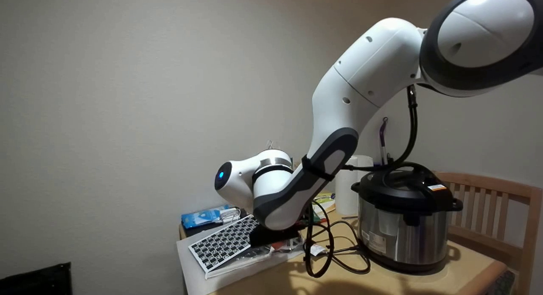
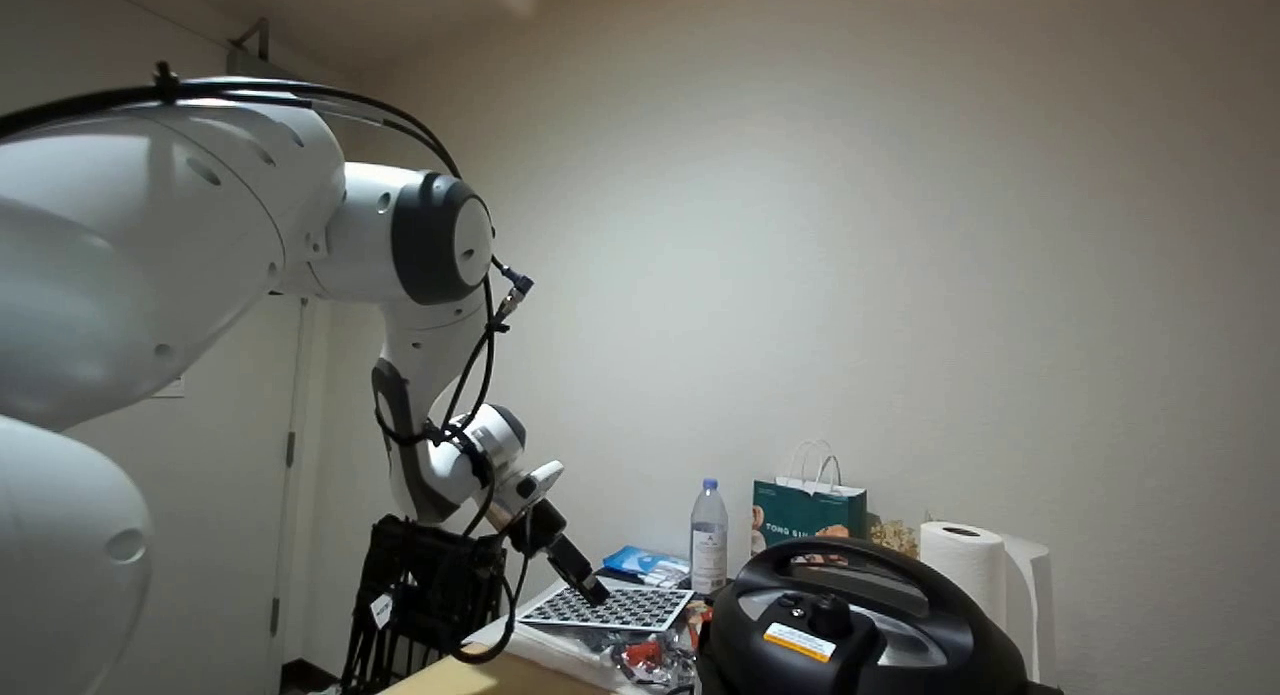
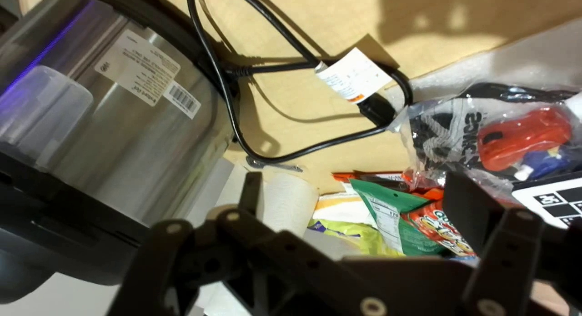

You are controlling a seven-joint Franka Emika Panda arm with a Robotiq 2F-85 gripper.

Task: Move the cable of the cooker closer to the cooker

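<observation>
Hovering above the table point(image 3: 345, 16), my claw point(image 3: 358, 200) stands spread wide with nothing in its hold. The black cable point(image 3: 282, 68) lies in loose loops just beside the silver cooker point(image 3: 122, 138), one end running to the cooker itself, a white tag point(image 3: 357, 77) next to its plug point(image 3: 376, 109). Beside the loops I see a clear plastic bag point(image 3: 454, 138) with something red point(image 3: 527, 138) inside; in both exterior views, a checkered board point(image 1: 225, 241) lies nearby.

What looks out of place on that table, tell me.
The cord: it sprawls in loose loops beside the cooker, its plug lying over by the plastic bag instead of gathered close. I see no spill or damage.
</observation>
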